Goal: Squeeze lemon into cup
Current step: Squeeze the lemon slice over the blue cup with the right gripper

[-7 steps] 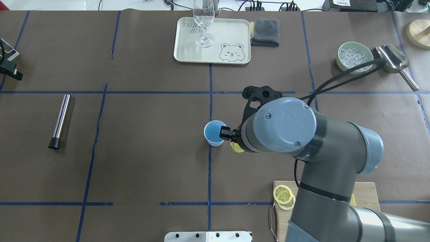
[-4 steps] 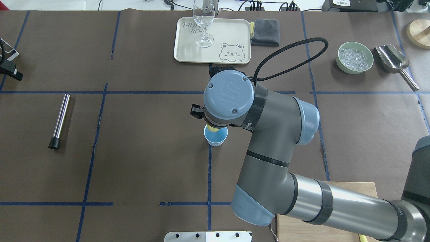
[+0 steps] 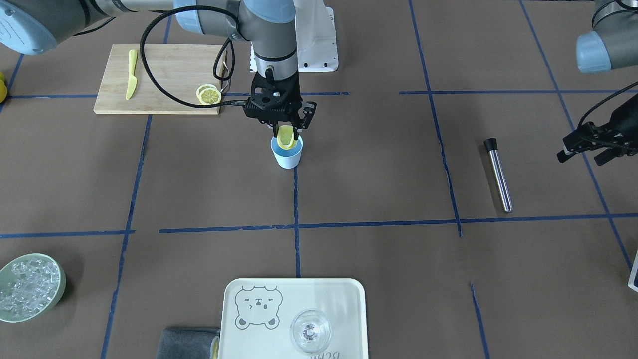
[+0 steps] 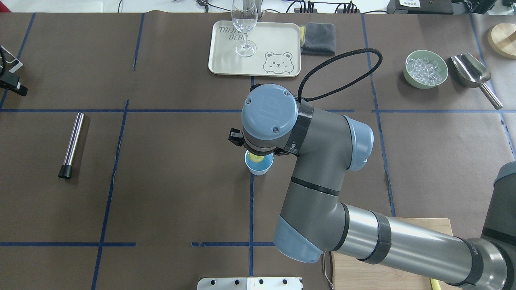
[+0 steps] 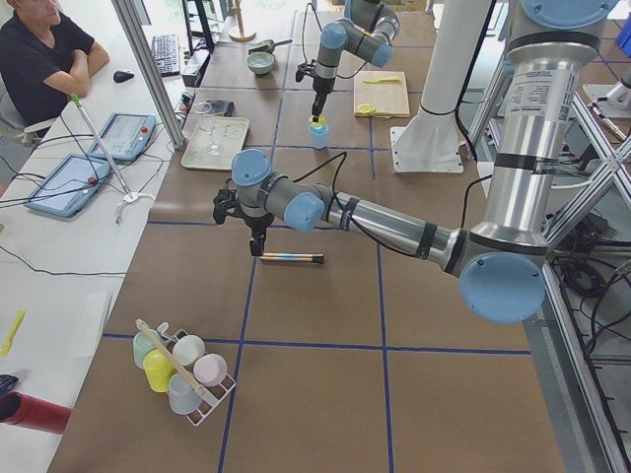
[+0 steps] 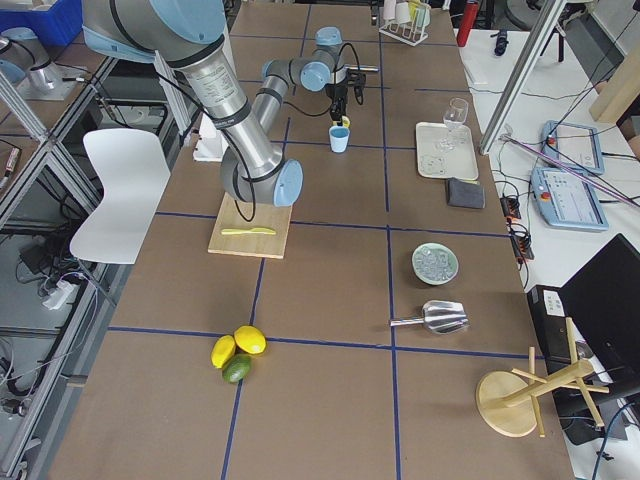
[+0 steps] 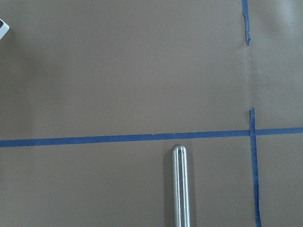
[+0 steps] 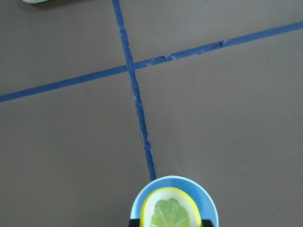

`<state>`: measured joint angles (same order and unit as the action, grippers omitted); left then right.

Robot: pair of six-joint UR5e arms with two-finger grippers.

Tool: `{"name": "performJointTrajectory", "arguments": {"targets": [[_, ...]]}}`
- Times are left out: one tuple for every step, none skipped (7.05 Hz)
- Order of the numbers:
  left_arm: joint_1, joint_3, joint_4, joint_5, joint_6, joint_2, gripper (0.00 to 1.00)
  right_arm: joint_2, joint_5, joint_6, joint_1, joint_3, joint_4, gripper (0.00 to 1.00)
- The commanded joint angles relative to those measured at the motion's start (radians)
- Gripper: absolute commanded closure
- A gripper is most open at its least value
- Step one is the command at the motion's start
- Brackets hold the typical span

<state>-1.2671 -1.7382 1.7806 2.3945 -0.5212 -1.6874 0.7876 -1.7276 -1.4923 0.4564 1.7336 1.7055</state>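
Note:
The pale-blue cup (image 3: 287, 156) stands near the table's middle, on a blue tape line. My right gripper (image 3: 285, 132) points straight down over it and is shut on a yellow lemon slice (image 3: 285, 137). The slice is held on edge, its lower part inside the cup's rim. The right wrist view shows the lemon (image 8: 170, 211) over the cup (image 8: 142, 201). In the overhead view the wrist hides most of the lemon (image 4: 254, 156) and part of the cup (image 4: 260, 166). My left gripper (image 3: 583, 157) hangs open and empty at the left side, by a steel rod (image 3: 498, 174).
A wooden board (image 3: 164, 75) holds a yellow knife (image 3: 131, 74) and two more lemon slices (image 3: 208, 93). A tray (image 3: 329, 299) carries a clear glass (image 3: 310, 330). A pale-green bowl of ice (image 3: 30, 286), a metal scoop (image 4: 471, 72) and a dark cloth (image 4: 318, 38) lie along the far side.
My right arm swung left from beside the cup to above it, carrying the lemon slice. The slice now hangs over the cup's opening. The left arm has not moved.

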Motion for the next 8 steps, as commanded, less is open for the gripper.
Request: {"name": "performJointTrajectory", "arguments": {"targets": [[0.0,0.003,0.0,0.0,0.001,0.0,0.0,0.007,-0.003,0.0,-0.005,-0.002,-0.001,0.36],[0.0,0.003,0.0,0.0,0.001,0.0,0.0,0.006,-0.003,0.0,-0.005,-0.002,-0.004,0.1],[0.0,0.003,0.0,0.0,0.001,-0.002,0.0,0.004,-0.003,-0.002,-0.005,0.0,-0.004,0.0],[0.0,0.003,0.0,0.0,0.001,-0.002,0.0,0.004,-0.003,-0.002,-0.005,0.001,-0.007,0.0],[0.0,0.005,0.0,0.0,0.001,-0.003,0.0,0.004,-0.003,-0.002,-0.005,0.004,-0.007,0.0],[0.002,0.003,0.0,0.0,0.001,-0.003,0.0,0.002,-0.003,-0.003,-0.004,0.03,-0.01,0.0],[0.014,0.005,0.0,-0.002,0.0,-0.012,0.0,0.01,-0.004,0.004,0.014,0.056,0.002,0.0],[0.067,0.005,-0.001,-0.005,-0.034,-0.024,0.0,0.028,-0.007,0.01,0.037,0.073,0.002,0.0]]}}
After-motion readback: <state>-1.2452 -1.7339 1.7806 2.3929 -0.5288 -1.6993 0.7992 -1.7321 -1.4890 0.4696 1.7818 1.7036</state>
